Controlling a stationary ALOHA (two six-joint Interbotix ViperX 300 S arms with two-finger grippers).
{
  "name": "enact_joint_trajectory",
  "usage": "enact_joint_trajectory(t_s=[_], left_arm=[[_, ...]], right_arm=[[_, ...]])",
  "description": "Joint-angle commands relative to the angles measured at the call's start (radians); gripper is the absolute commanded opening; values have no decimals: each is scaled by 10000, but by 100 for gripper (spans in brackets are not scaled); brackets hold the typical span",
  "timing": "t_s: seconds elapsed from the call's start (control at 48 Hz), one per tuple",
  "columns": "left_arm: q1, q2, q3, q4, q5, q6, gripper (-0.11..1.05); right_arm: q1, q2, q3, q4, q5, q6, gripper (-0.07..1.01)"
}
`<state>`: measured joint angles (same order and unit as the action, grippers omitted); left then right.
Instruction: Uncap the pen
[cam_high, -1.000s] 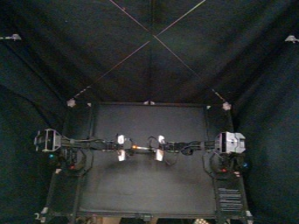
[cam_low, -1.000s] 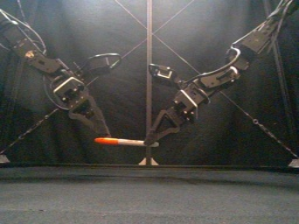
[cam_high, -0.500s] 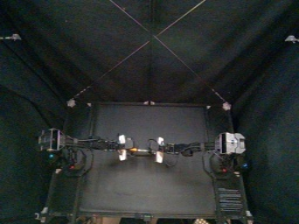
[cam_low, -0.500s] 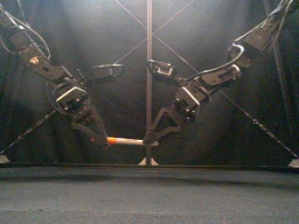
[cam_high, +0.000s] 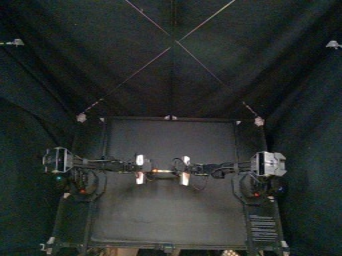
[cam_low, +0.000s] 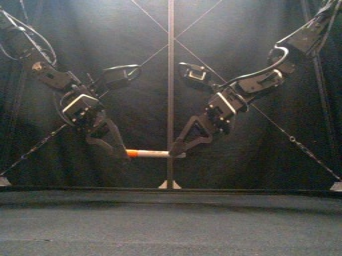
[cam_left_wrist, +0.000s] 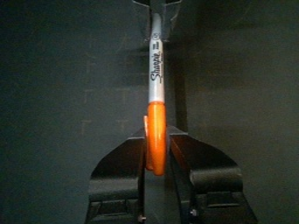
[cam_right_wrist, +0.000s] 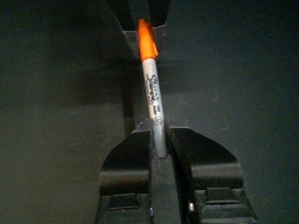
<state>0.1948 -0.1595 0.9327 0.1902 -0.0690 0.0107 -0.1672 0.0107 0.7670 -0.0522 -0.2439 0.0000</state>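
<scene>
Black table (cam_low: 171, 215) below; above it the pen (cam_low: 147, 155) hangs level, left gripper (cam_left_wrist: 155, 144) clamped on its orange cap (cam_left_wrist: 153, 122), right gripper (cam_right_wrist: 156, 140) clamped on the grey barrel (cam_right_wrist: 149, 87). Best pull straight apart along the pen's axis, grips firm, before the back curtain (cam_low: 171, 60).

The left pincer (cam_high: 144, 176) and right pincer (cam_high: 178, 176) hold a pen (cam_high: 162, 176) level between them.
</scene>
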Motion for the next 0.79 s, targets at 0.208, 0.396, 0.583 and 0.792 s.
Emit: enact_joint_trajectory(t_s=[0.208,0.396,0.583,0.792], left_arm=[[337,-1166,905,15,-92,-31,47],[353,-1703,1166,15,-92,-31,47],[353,-2040,1304,15,-92,-31,47],[368,-2148,1396,31,-92,-31,47]], right_arm=[[-261,-1580,1488,261,-537,46,45],[-276,-2240,2240,245,-1089,31,45],[-291,-2562,2638,199,-1381,0,45],[-276,-2638,2669,107,-1549,-61,45]])
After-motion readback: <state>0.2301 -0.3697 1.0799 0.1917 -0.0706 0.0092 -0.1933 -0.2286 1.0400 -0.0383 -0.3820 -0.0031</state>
